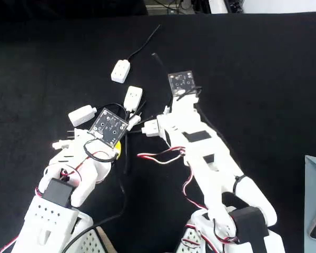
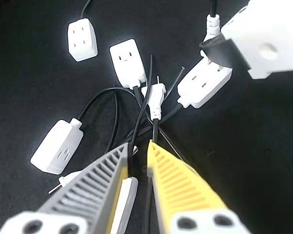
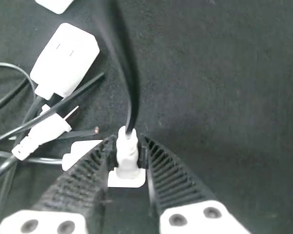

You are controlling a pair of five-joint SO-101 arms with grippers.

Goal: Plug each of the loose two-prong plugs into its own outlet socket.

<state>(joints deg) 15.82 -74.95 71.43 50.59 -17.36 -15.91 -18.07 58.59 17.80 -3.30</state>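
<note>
The black bench (image 1: 263, 79) carries everything. The right arm (image 1: 200, 142) reaches to the middle of it and the left arm (image 1: 68, 174) stops just short of the tangle of cords.

Four white outlet sockets lie there, each on a black cord:
- The far socket (image 1: 120, 71) is a little apart from the others.
- The middle socket (image 1: 132, 97) lies nearer the arms.
- The left socket (image 1: 81, 115) lies just beside the left arm's wrist.
- The long socket (image 1: 151, 127) lies right against the right arm.

Every slot that shows is empty, so I judge the task hardly begun, with no plug seated yet.

The loose plug (image 2: 155, 95) lies among crossed cords between the middle and long sockets, its prongs (image 3: 71, 113) bare. A second plug (image 2: 64, 181) pokes out from under the left gripper (image 2: 138, 146). A white plug body lies in that gripper, but I cannot tell whether it is closed or parted.

The right gripper (image 3: 127, 140) has its fingers pinching a white cord end (image 3: 127, 163). Whether that belongs to a plug or a socket is unclear.

No writing on the sockets or plugs can be read.
</note>
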